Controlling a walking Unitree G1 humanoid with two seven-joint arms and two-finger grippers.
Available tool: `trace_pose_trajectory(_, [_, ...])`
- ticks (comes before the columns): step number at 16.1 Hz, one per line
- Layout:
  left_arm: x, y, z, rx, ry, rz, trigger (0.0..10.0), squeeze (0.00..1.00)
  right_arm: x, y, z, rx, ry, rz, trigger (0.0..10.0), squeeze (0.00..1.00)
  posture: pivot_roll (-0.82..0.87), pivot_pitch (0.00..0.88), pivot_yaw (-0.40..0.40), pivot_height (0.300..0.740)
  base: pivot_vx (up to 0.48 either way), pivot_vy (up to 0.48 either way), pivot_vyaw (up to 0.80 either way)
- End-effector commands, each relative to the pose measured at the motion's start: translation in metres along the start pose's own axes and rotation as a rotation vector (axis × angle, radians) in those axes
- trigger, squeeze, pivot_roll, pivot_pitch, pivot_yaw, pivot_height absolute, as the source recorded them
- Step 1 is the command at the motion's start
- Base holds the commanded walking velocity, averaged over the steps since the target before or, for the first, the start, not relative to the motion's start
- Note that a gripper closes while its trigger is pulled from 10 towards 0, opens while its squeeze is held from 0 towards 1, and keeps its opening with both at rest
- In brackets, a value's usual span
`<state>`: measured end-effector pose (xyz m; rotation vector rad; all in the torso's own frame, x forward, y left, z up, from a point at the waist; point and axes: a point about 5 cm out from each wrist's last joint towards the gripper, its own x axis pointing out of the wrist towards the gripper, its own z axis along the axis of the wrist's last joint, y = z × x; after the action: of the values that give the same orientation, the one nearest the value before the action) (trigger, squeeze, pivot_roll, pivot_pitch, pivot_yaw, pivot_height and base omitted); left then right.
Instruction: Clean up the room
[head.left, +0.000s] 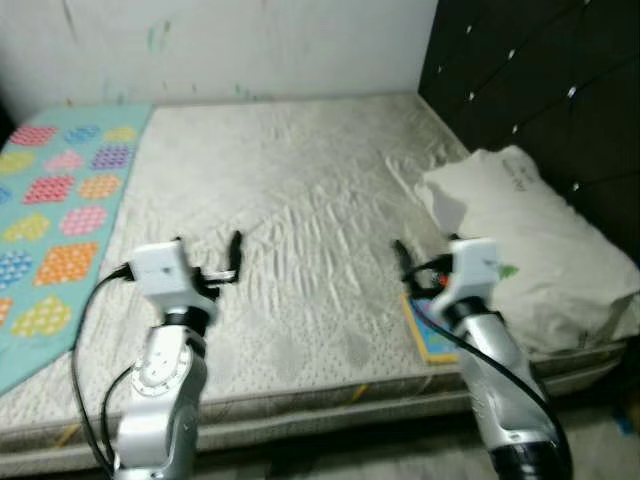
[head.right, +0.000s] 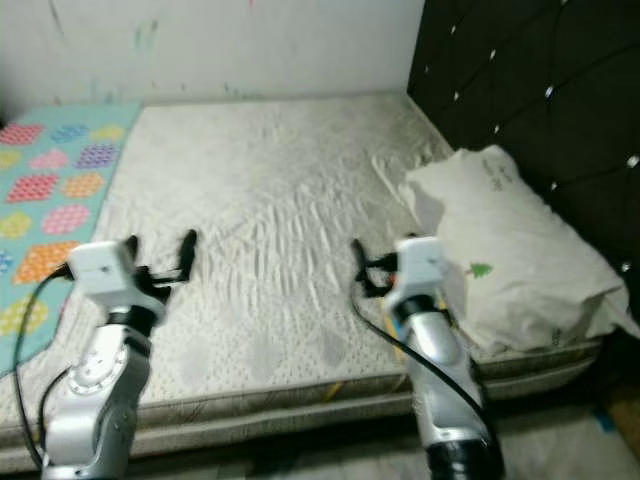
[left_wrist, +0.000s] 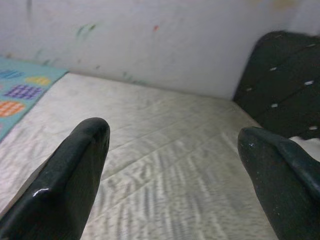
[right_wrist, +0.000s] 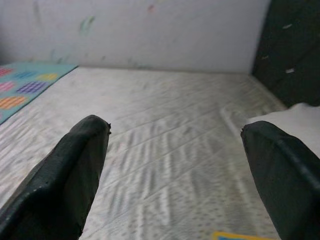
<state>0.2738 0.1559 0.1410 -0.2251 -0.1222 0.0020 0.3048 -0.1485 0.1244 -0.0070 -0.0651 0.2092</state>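
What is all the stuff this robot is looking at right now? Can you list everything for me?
mattress: one, off-white and quilted, bare, spanning the middle of the scene.
blanket: one, teal with colourful patches, lying along the robot's left side of the mattress.
pillow: one, white, on the right end of the mattress against the headboard.
book: one, flat, blue with a yellow edge, on the mattress's near edge beside the pillow, partly behind the right arm.
headboard: one, black and tufted, at the right.
wall: white, with faint marks, behind the bed.
left gripper: silver arm, black fingers open, over the mattress.
right gripper: silver arm, black fingers open, near the book.
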Motion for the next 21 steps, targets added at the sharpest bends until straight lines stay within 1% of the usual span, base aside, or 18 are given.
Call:
trace_pose_trajectory(1, [0.0007, -0.0017, -0.001, 0.005, 0.005, -0.001, 10.0, 0.0, -0.0005, -0.0034, 0.0009, -0.01, -0.003, -0.005, 10.0, 0.0, -0.15, 0.068, 0.013, 0.74, 0.0, 0.0, 0.0])
trace_pose_trajectory(3, [0.0011, -0.0024, -0.0005, 0.002, 0.004, -0.009, 10.0, 0.0, -0.0004, -0.0034, 0.001, -0.011, -0.003, -0.003, 10.0, 0.0, -0.15, 0.068, 0.013, 0.74, 0.0, 0.0, 0.0])
trace_pose_trajectory(4, [0.0012, -0.0028, -0.0003, -0.001, 0.003, -0.012, 10.0, 0.0, -0.0003, -0.0033, 0.001, -0.013, -0.003, -0.002, 10.0, 0.0, -0.15, 0.068, 0.013, 0.74, 0.0, 0.364, 0.0])
trace_pose_trajectory(13, [0.0015, -0.0039, -0.002, -0.024, 0.009, -0.008, 10.0, 0.0, 0.0006, -0.002, 0.001, -0.024, -0.005, 0.013, 10.0, 0.0, -0.16, 0.055, 0.009, 0.74, 0.0, 0.477, 0.0])
trace_pose_trajectory(21, [0.0024, -0.0026, -0.002, -0.033, 0.01, 0.009, 10.0, 0.0, 0.002, -0.0012, 0.0012, -0.03, -0.006, 0.018, 10.0, 0.0, -0.16, 0.062, 0.008, 0.74, 0.0, 0.48, 0.0])
